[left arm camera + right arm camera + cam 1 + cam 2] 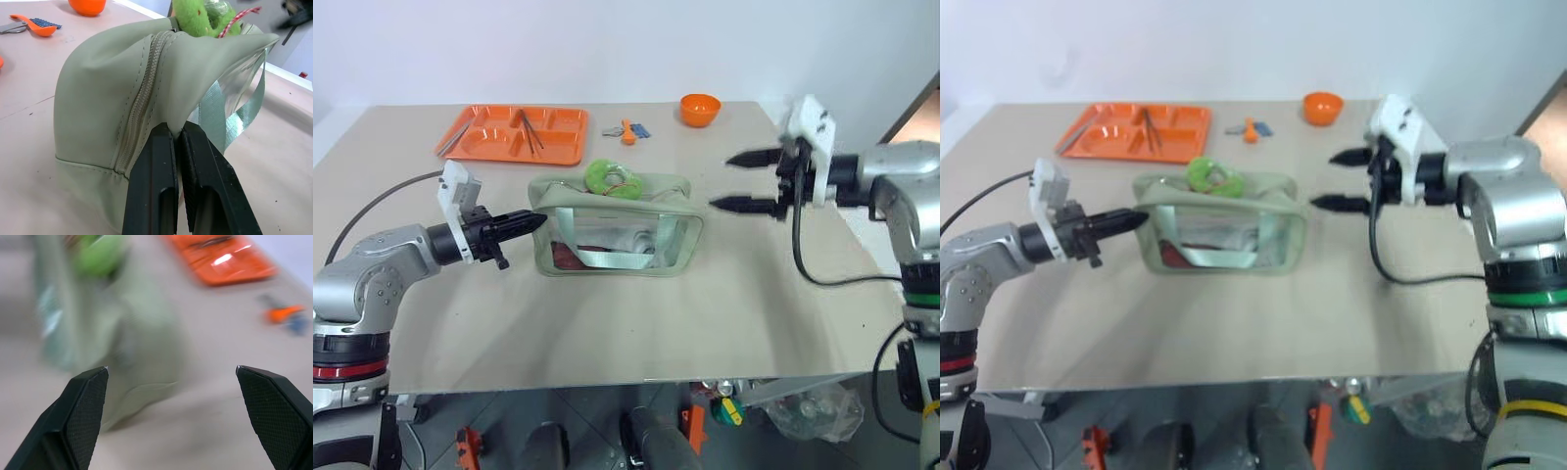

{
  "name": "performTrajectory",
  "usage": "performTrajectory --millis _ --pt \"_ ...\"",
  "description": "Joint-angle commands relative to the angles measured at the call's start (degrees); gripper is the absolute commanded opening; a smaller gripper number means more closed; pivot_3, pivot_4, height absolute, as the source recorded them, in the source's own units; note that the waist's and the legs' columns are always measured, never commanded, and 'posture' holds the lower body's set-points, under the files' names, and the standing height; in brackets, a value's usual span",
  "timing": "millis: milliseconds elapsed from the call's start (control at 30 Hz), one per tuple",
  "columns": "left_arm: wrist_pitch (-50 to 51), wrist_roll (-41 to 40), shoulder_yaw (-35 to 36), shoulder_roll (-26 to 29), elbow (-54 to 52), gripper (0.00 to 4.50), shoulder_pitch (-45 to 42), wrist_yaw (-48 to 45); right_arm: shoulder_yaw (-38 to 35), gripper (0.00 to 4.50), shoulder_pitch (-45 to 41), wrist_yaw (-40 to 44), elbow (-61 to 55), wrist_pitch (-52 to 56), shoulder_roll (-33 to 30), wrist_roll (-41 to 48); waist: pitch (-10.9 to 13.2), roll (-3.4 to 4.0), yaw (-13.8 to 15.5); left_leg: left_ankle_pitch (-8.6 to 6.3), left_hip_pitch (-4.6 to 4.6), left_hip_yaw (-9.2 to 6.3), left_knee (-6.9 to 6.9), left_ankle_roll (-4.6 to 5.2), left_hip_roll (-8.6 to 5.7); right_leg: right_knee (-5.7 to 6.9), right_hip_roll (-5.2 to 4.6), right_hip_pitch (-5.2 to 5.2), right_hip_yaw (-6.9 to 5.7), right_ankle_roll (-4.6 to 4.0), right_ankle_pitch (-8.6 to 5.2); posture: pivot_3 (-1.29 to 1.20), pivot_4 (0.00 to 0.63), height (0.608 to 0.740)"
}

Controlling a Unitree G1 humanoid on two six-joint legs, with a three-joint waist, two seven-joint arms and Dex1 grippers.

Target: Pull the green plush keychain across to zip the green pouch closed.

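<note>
My left gripper [536, 219] is clenched on a fold of fabric at the near end of the green pouch [617, 227], right beside the zipper seam, which the left wrist view shows running up the pouch's end panel between my black fingers [156, 186] and the top. The pouch sits at the centre of the table [607, 323] in the head view, boxy and upright, its clear side window facing me; through the window I see a band of green webbing strap [597, 253], something dark red low at the left, and pale items I cannot make out. The green plush keychain [607, 177] rests on the pouch's top edge, toward the far side. My right gripper [736, 181] hangs released, fingers spread wide, just off the pouch's right end and holding nothing. At the upper left lies an orange tray [499, 147] with thin utensils in its compartments, and an orange bowl [700, 109] stands at the upper centre-right.
</note>
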Motion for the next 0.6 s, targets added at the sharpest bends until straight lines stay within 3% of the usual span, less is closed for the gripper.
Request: performTrajectory --millis 33,267,600 --pt "-0.18 -0.66 0.41 0.21 -1.0 0.0 -0.31 0.05 -0.25 4.36 -5.66 -2.36 3.24 -0.09 3.23 -0.84 -0.01 -0.01 0.06 0.01 -0.02 -0.04 -0.01 0.01 0.0 0.0 0.0 0.01 0.03 0.0 0.0 0.0 0.15 0.74" --pt "0.02 -1.2 0.41 -0.13 -1.43 0.0 -0.44 0.86 4.29 4.36 -11.65 -1.17 9.37 -2.16 11.72 -3.35 0.0 0.0 0.15 0.01 -0.11 -0.04 -0.03 0.01 0.0 -0.03 -0.04 -0.04 0.05 0.02 -0.01 0.0 0.15 0.74" --pt "0.49 -2.44 1.38 0.19 -3.03 0.0 0.78 2.18 4.71 4.36 -16.82 -0.07 16.76 -4.88 19.47 -4.31 0.0 0.0 0.22 0.0 -0.19 -0.09 -0.02 0.02 0.01 -0.07 -0.06 -0.07 0.0 0.03 -0.01 0.0 0.15 0.74"
